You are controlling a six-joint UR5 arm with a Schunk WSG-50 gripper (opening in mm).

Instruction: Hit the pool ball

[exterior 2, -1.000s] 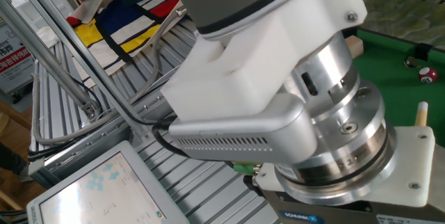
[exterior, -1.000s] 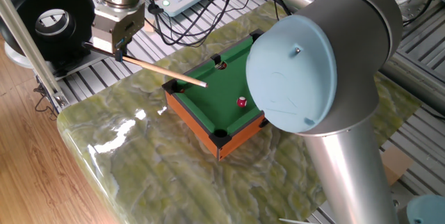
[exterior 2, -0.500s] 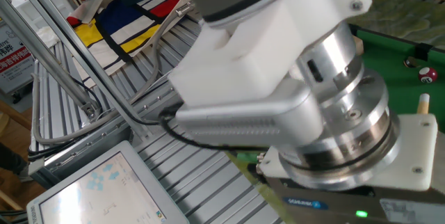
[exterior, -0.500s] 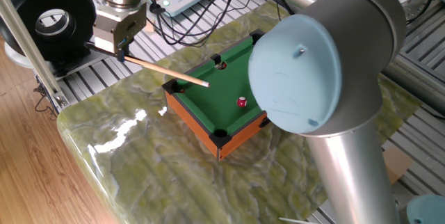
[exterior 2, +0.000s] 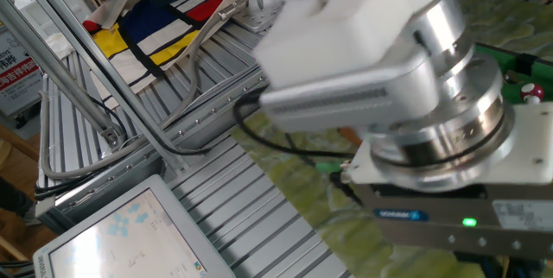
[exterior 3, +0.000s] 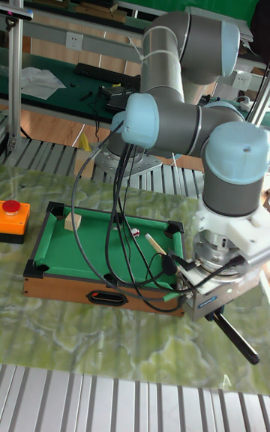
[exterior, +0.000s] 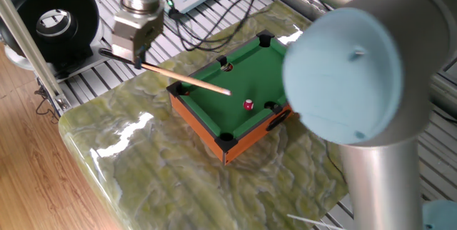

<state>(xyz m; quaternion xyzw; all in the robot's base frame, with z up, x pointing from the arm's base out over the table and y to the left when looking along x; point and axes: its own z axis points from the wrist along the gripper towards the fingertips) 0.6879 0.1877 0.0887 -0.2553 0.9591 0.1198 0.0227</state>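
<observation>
Currently the gripper (exterior: pixel 136 50) sits off the left of the mini pool table (exterior: pixel 207 126), outside its rail, jaws clamped on the butt of a wooden cue stick (exterior: pixel 187 82). From there the cue runs right and slightly down over the near rail, its tip over the green felt, just short of the pool ball (exterior: pixel 248 105). The ball is to the right of the gripper, beyond the cue tip and apart from it, with a side pocket just past it. My read: this is the aiming and run-in step, with contact not yet made. The next move calls for a straight push along the cue's axis, keeping the tip low enough to catch such a small ball. Labels: the blue tag on the gripper body in the other fixed view is too blurred to read.
</observation>
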